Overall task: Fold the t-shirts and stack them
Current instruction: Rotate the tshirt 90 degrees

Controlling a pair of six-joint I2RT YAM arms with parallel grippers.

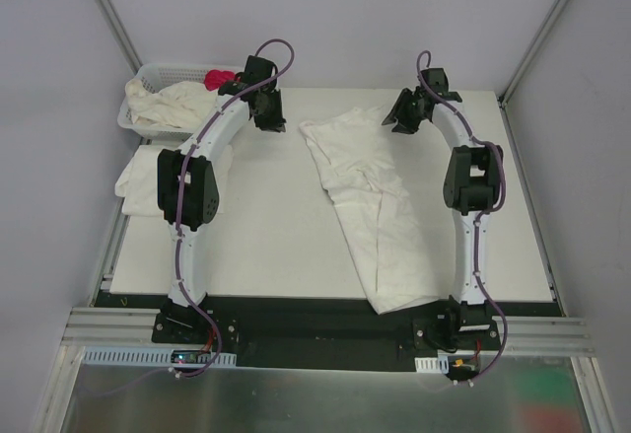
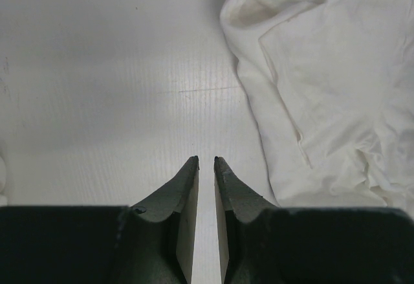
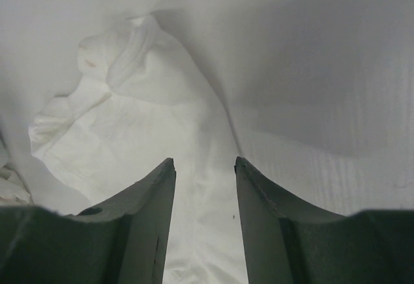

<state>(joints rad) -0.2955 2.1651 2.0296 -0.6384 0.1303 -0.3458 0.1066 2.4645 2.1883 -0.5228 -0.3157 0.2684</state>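
Observation:
A cream t-shirt (image 1: 370, 206), folded into a long strip, lies slanting from the table's far middle to the near edge by the right arm's base. My left gripper (image 1: 271, 117) hovers just left of its far end. In the left wrist view the left gripper (image 2: 206, 160) is all but shut, with a thin gap over bare table and nothing in it; the shirt (image 2: 323, 70) lies to its right. My right gripper (image 1: 402, 122) is at the shirt's far right corner. In the right wrist view the right gripper (image 3: 205, 161) is open and empty above the shirt (image 3: 129, 116).
A white lattice basket (image 1: 148, 73) at the far left holds crumpled white shirts (image 1: 173, 108) and a small pink-red cloth (image 1: 215, 79). A folded white shirt (image 1: 136, 179) lies at the table's left edge, partly hidden by the left arm. Grey walls enclose the table (image 1: 266, 226).

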